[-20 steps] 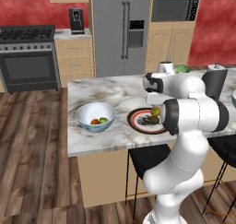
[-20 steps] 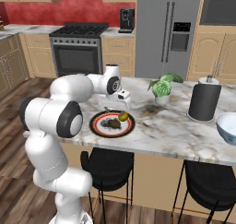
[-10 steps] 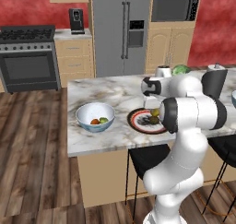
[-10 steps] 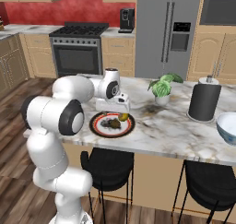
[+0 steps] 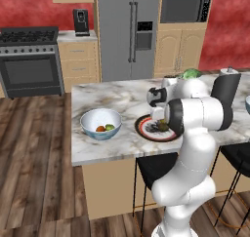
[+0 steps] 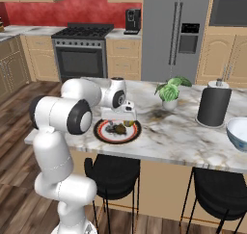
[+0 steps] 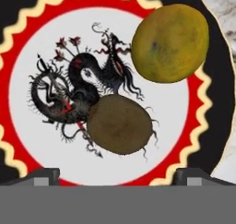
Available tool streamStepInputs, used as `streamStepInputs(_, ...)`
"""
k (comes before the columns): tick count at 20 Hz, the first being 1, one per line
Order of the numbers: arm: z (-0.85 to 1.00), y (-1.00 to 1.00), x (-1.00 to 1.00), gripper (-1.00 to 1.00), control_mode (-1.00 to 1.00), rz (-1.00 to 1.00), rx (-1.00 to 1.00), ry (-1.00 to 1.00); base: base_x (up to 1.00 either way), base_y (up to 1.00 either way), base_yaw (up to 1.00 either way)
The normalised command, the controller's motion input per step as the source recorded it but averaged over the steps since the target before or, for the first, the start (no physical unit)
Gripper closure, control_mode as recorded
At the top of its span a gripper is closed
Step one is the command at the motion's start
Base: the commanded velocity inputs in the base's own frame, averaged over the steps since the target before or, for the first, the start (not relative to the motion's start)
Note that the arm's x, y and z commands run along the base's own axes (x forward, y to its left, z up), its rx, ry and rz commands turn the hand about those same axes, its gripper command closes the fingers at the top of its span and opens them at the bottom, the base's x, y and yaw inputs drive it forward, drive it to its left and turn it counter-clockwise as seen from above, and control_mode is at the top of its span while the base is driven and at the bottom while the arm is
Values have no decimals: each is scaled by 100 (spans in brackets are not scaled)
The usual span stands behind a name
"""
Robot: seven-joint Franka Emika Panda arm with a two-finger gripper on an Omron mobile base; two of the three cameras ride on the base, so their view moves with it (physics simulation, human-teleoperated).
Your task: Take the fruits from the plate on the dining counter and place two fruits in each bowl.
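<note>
The plate (image 7: 39, 142) lies right under my open gripper (image 7: 119, 174), with a yellow-green fruit (image 7: 169, 42) on its rim and a dark brown fruit (image 7: 120, 124) in the centre just ahead of my fingertips (image 7: 44, 176). On the dining counter (image 5: 112, 97) my gripper (image 5: 158, 118) hangs just above the plate (image 5: 145, 132). To its left stands a bowl (image 5: 90, 121) with an orange fruit (image 5: 100, 128) and a green fruit (image 5: 110, 127) inside. The right base view shows the gripper (image 6: 123, 117) over the plate (image 6: 102, 133), and another bowl (image 6: 239, 132) at the far right edge.
A potted plant (image 6: 169, 91) and a black cylinder with a white top (image 6: 213, 104) stand on the counter right of the plate. Black stools (image 6: 113, 170) are tucked under the near edge. A stove (image 5: 31, 60) and fridge (image 5: 129, 31) line the back wall.
The hand has come down a little toward the plate. Its jaws have stayed open and the fruits have not moved.
</note>
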Motion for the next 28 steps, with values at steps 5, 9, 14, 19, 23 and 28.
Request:
streamStepInputs(5, -22, 0, 0, -100, -100, 11, 0, 0, 0, 0, 0)
streamStepInputs(9, -15, -4, 1, -100, -100, 10, 0, 0, 0, 0, 0)
streamStepInputs(14, -13, -5, 4, -100, -100, 8, 0, 0, 0, 0, 0)
streamStepInputs(19, -7, 0, 17, -100, -100, 7, 0, 0, 0, 0, 0)
streamStepInputs(23, -5, 1, 13, -100, -100, 6, 0, 0, 0, 0, 0)
streamStepInputs(28, -1, 8, 0, -100, -100, 1, 0, 0, 0, 0, 0)
